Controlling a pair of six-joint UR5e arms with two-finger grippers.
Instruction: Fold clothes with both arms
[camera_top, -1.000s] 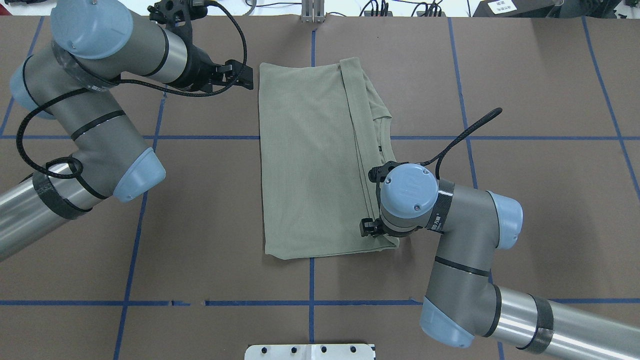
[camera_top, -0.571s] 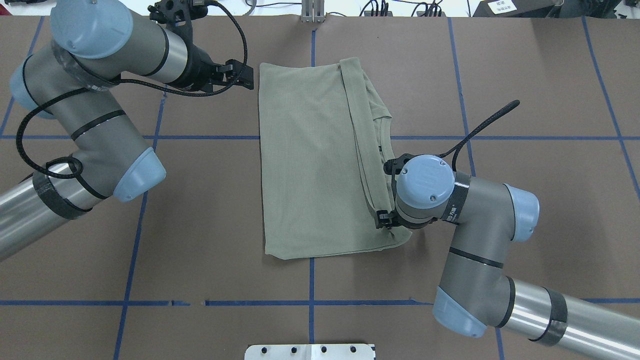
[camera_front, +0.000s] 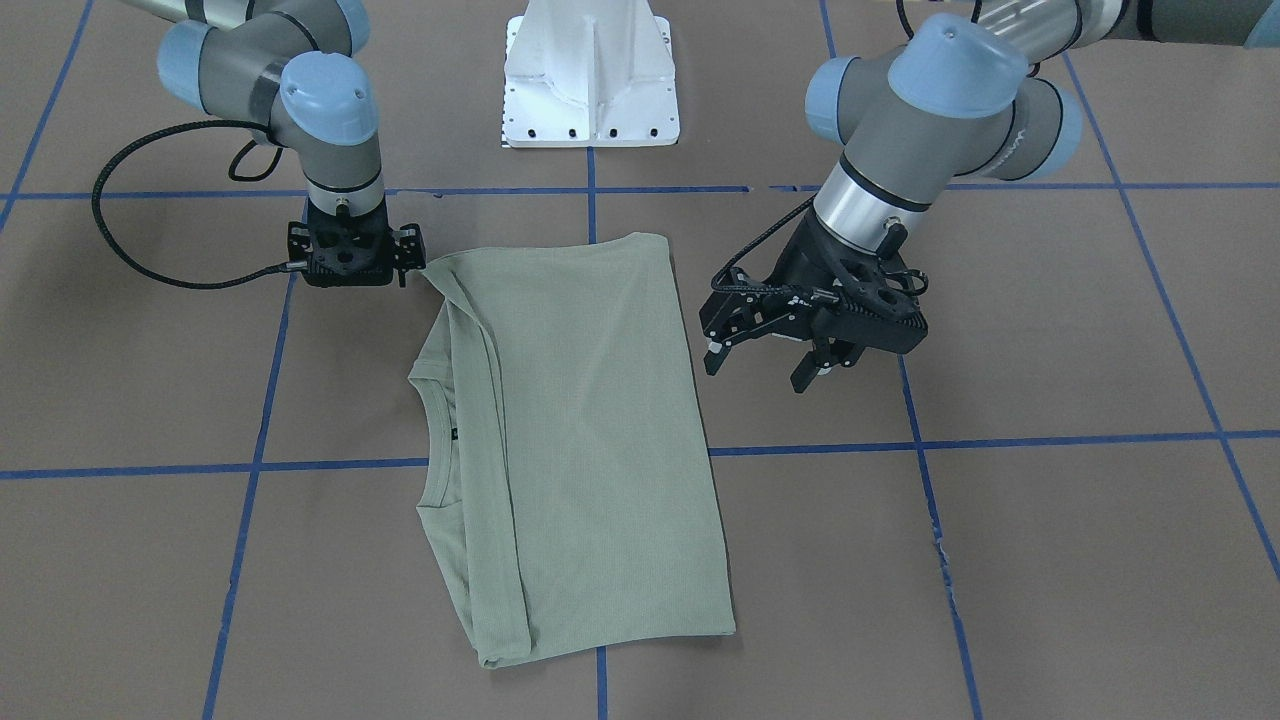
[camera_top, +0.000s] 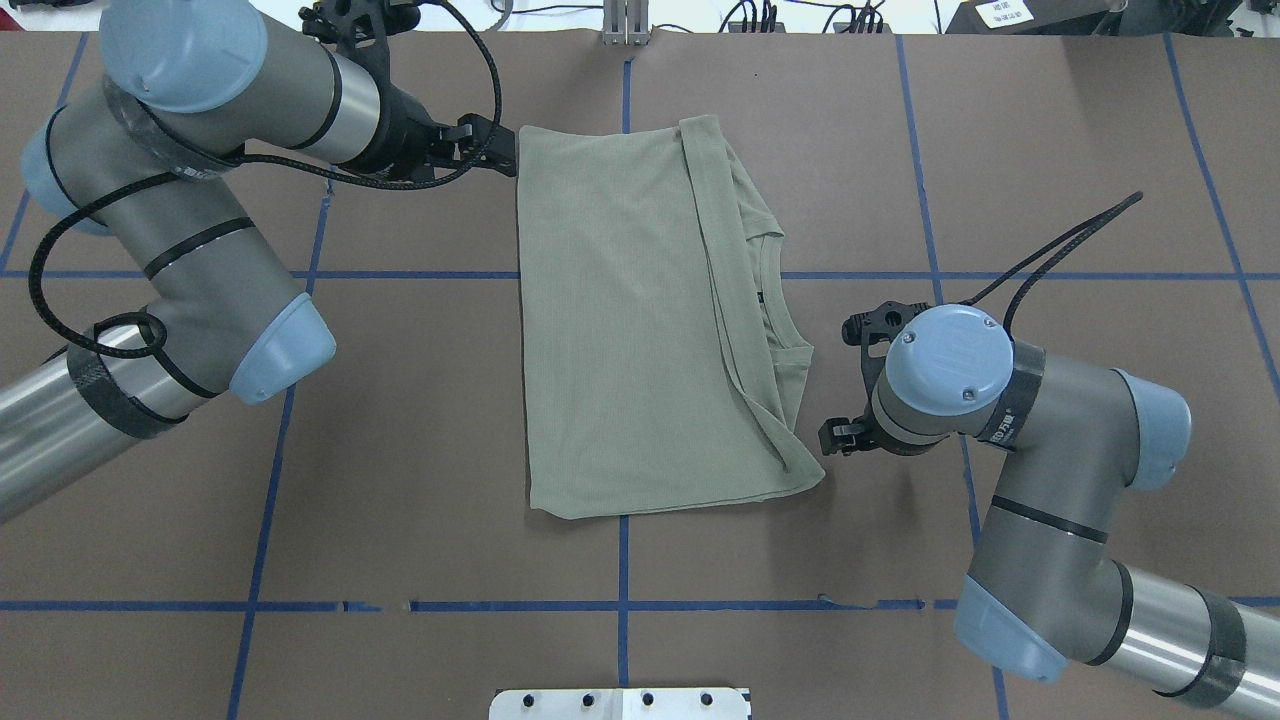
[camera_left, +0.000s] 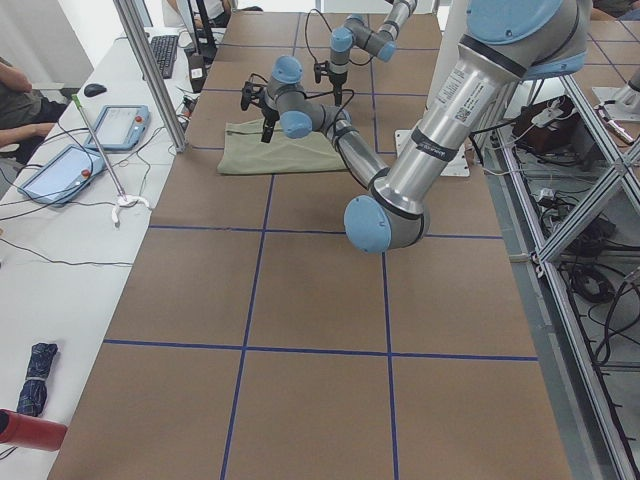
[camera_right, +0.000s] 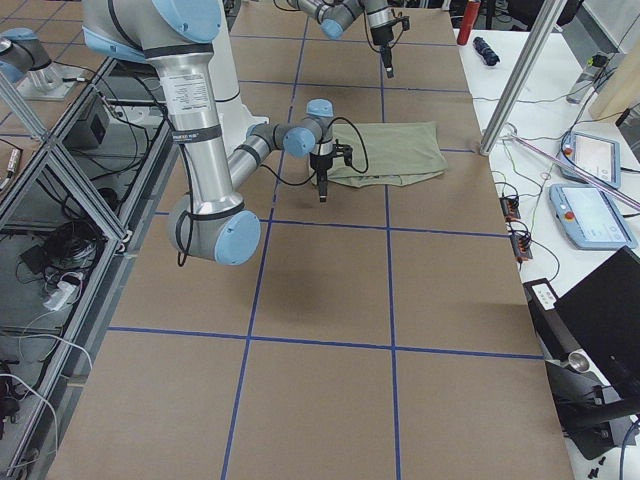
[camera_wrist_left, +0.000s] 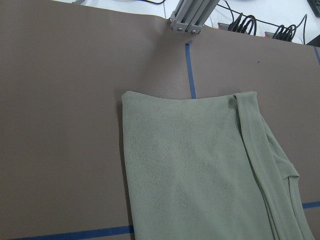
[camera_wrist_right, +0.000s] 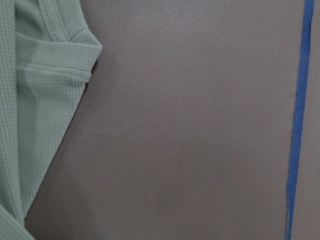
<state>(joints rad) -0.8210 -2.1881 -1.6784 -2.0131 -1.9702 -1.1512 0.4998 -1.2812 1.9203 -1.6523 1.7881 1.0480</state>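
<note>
Left end effector (camera_front: 760, 365) wide open, empty, hovering near the shirt's (camera_top: 640, 320) far corner on its side. Right end effector (camera_front: 350, 260) just beside the near corner on its side, off the cloth; wide open. Shirt lies folded into a strip mid-tabletop (camera_top: 1050, 150), long axis running away from the robot, so the left arm is nearer the far edge.

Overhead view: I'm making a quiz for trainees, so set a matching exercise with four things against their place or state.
1 shirt
2 left gripper
3 right gripper
4 pedestal

A white, at the robot's base
B open, by the shirt's far left corner
C folded, flat on the table
D pointing down, off the cloth beside the shirt's right edge

Pairs: 1-C, 2-B, 3-D, 4-A
</note>
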